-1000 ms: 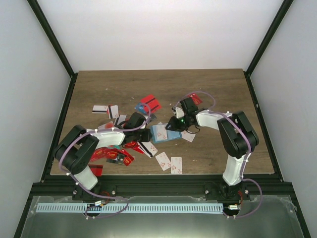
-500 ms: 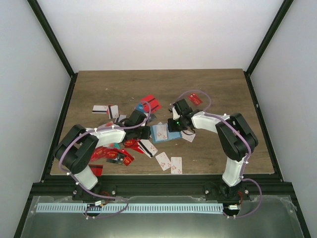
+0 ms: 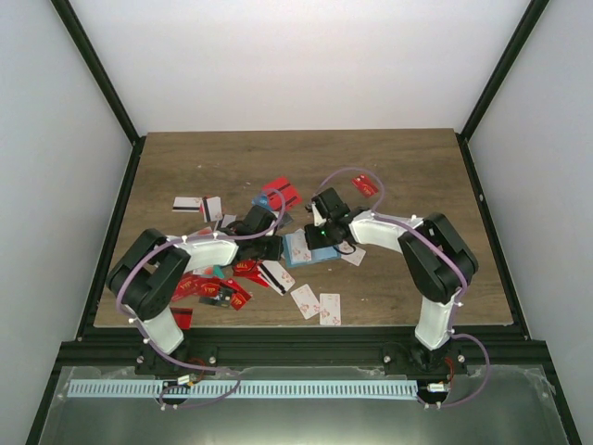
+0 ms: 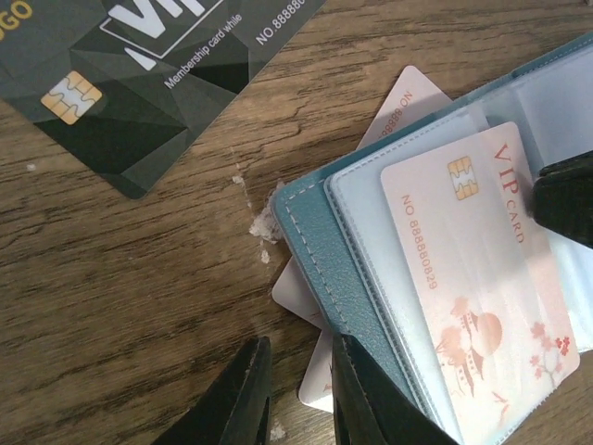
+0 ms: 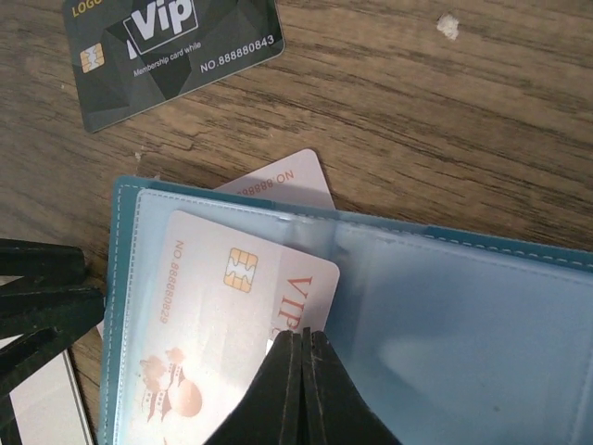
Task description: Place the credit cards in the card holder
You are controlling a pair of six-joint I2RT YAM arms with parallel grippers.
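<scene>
The teal card holder (image 3: 301,248) lies open on the wooden table, its light blue pockets up (image 5: 463,315) (image 4: 324,250). A white credit card with red VIP print (image 5: 213,315) (image 4: 473,260) lies partly under its clear pocket. My right gripper (image 3: 316,235) (image 5: 304,338) is shut, its tips resting on that card's edge. My left gripper (image 3: 275,246) (image 4: 301,357) sits at the holder's left edge, its jaws a narrow gap apart and holding nothing; one finger lies on the teal cover. More white cards (image 4: 408,102) stick out from under the holder.
A dark VIP card (image 5: 176,46) (image 4: 157,65) lies just beyond the holder. Red cards (image 3: 281,195) lie behind it and in a pile (image 3: 208,287) at the left. White cards (image 3: 317,304) lie in front, others (image 3: 190,203) at the far left.
My right gripper has moved left onto the open holder. My left gripper has shifted slightly toward the holder's left edge.
</scene>
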